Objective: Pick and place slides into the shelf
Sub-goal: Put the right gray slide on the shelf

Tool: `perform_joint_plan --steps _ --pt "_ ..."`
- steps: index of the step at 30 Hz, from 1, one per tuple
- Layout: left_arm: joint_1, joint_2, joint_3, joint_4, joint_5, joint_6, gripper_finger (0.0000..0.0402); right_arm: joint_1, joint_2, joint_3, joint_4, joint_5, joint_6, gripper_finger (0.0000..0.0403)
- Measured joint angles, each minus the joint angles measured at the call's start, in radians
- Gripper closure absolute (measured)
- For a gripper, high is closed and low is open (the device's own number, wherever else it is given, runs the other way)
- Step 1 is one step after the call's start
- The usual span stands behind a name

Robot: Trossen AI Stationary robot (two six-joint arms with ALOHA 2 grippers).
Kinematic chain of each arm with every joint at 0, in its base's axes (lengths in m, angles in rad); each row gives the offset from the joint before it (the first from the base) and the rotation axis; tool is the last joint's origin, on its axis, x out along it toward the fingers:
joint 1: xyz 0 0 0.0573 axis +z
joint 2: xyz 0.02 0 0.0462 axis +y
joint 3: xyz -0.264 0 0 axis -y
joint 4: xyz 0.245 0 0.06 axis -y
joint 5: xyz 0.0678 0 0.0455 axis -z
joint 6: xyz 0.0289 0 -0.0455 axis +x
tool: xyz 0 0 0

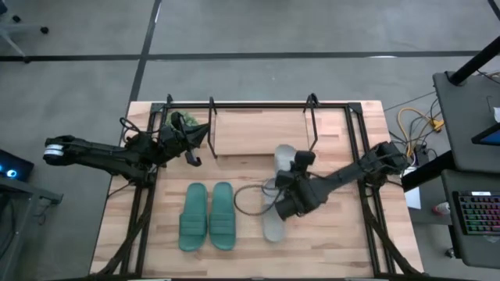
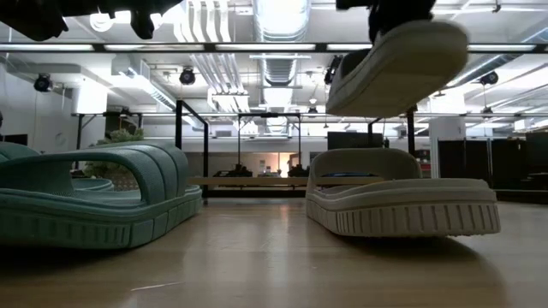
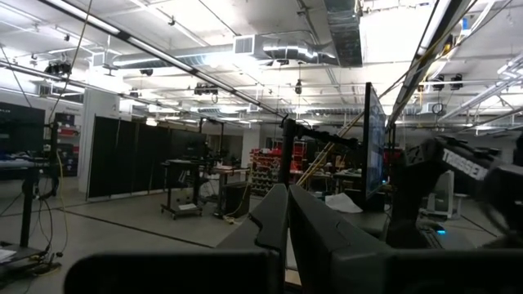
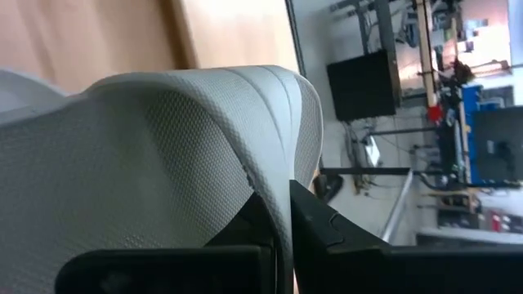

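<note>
Rubber of the slides is judged light, soft and springy, with a ribbed, grippy surface; nothing fragile is involved. The wide strap is judged the best hold: it stands proud of the sole and is thin enough to pinch, though it is expected to flex and let the sole swing.

The right gripper [image 1: 293, 181] is closed on the strap of one pale slide [image 4: 163, 163]; in the right wrist view the strap edge is seen nipped between the dark fingers [image 4: 319, 229], with almost no gap. In the low view this slide [image 2: 402, 64] is seen clear of the table, tilted, above the second pale slide [image 2: 402, 201], which lies flat on the table [image 1: 328, 250]. From above, the held slide [image 1: 284, 158] is seen just in front of the shelf [image 1: 258, 125], toward its right hoop.

The teal pair [image 1: 208, 216] is noted side by side on the table, well in front of the shelf and left of the pale pair.

No slide is seen on the wooden base of the shelf. A small green plant [image 1: 178, 121] is noted at its left end.

The left gripper [image 1: 205, 133] is held at the left end of the shelf, fingers pressed together, nothing held
</note>
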Motion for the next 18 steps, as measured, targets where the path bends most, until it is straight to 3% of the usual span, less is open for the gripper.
perform_joint_plan --steps 9,18 --pt "0.000 0.000 0.000 0.000 0.000 0.000 0.0402 -0.134 -0.017 -0.001 0.027 0.070 -0.130 0.0394" --pt "0.000 0.000 0.000 0.000 0.000 0.000 0.0402 -0.226 -0.138 -0.012 0.259 0.058 -0.373 0.0394"
